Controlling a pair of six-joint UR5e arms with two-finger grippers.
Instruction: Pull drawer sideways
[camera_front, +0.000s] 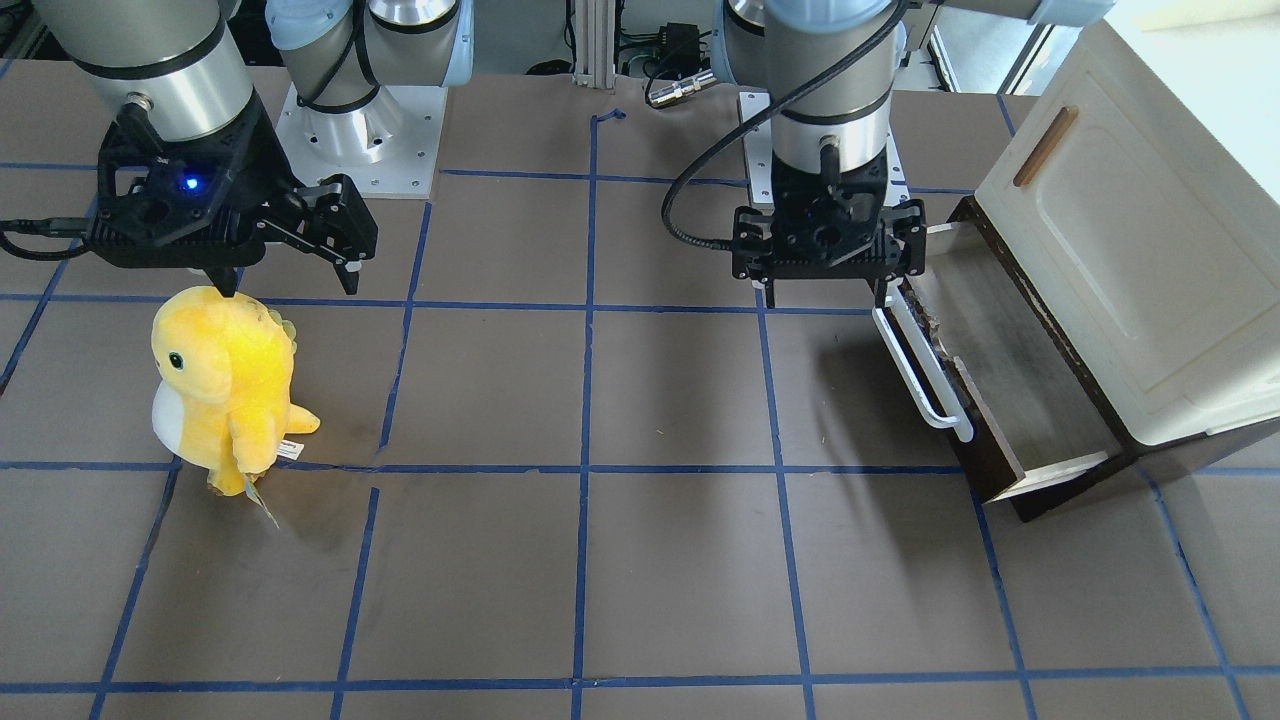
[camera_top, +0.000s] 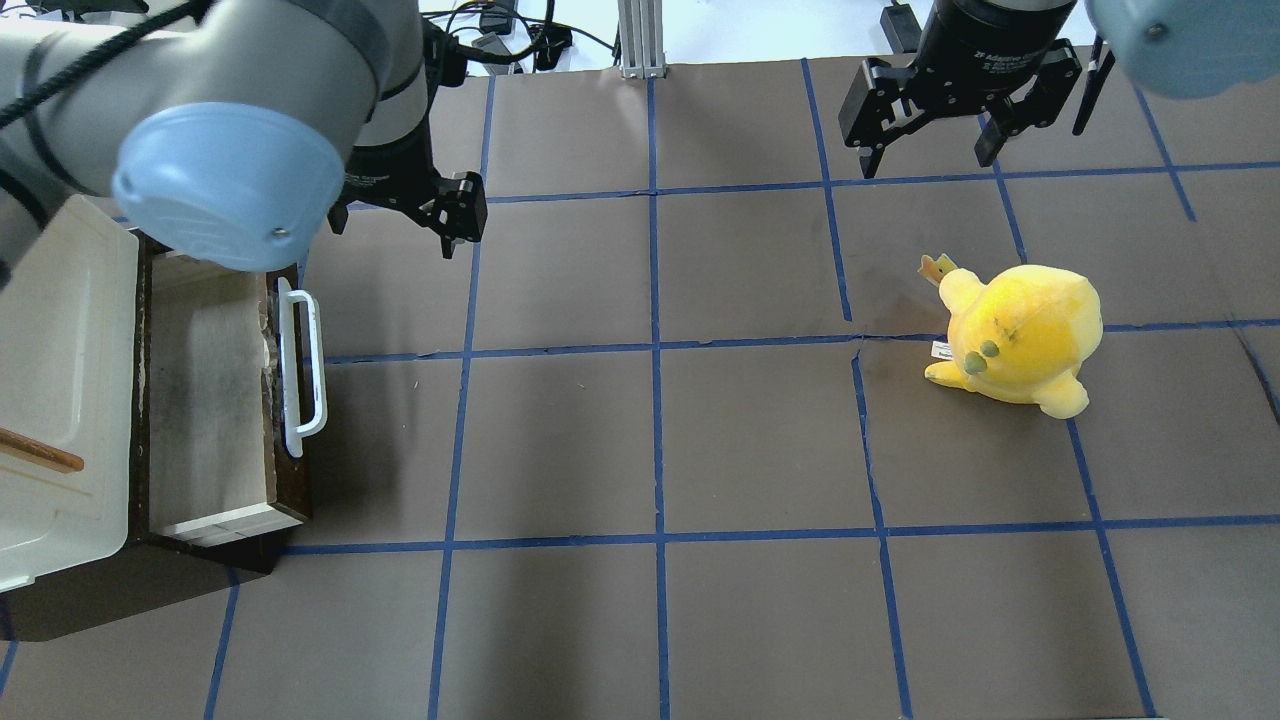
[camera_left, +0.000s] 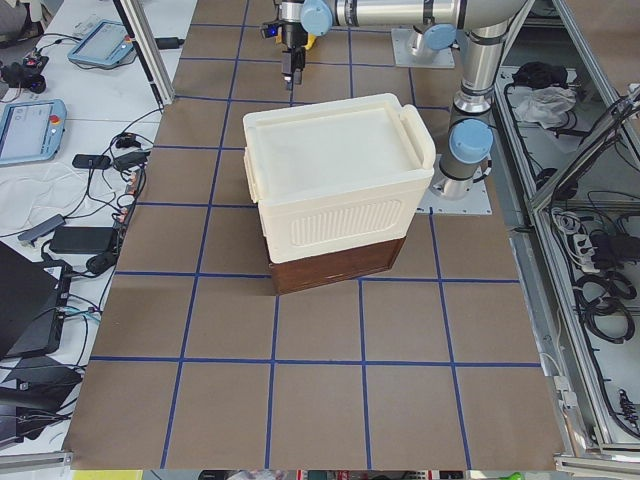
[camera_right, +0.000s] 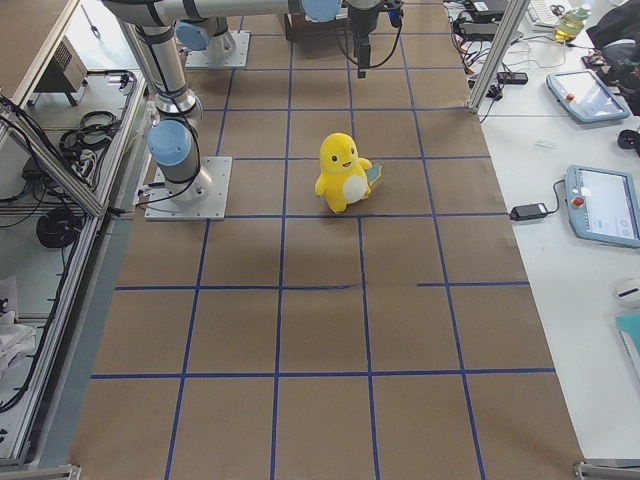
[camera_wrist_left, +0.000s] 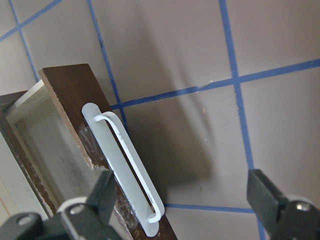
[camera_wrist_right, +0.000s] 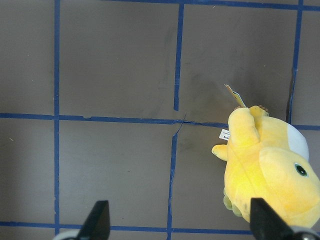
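The drawer (camera_front: 1010, 385) stands pulled out from under the cream-white cabinet (camera_front: 1130, 250), showing its grey-brown floor (camera_top: 205, 400) and dark brown front. Its white bar handle (camera_front: 920, 370) also shows in the overhead view (camera_top: 300, 370) and the left wrist view (camera_wrist_left: 127, 170). My left gripper (camera_front: 822, 295) is open and empty, high above the drawer handle, with both fingers well clear of the handle. My right gripper (camera_front: 290, 285) is open and empty above and behind a yellow plush toy (camera_front: 225, 385).
The plush toy (camera_top: 1020, 335) stands on the brown mat with blue tape lines, far from the drawer; it also shows in the right wrist view (camera_wrist_right: 270, 170). The cabinet (camera_top: 55, 380) has a small brown handle (camera_front: 1045, 147) on its door.
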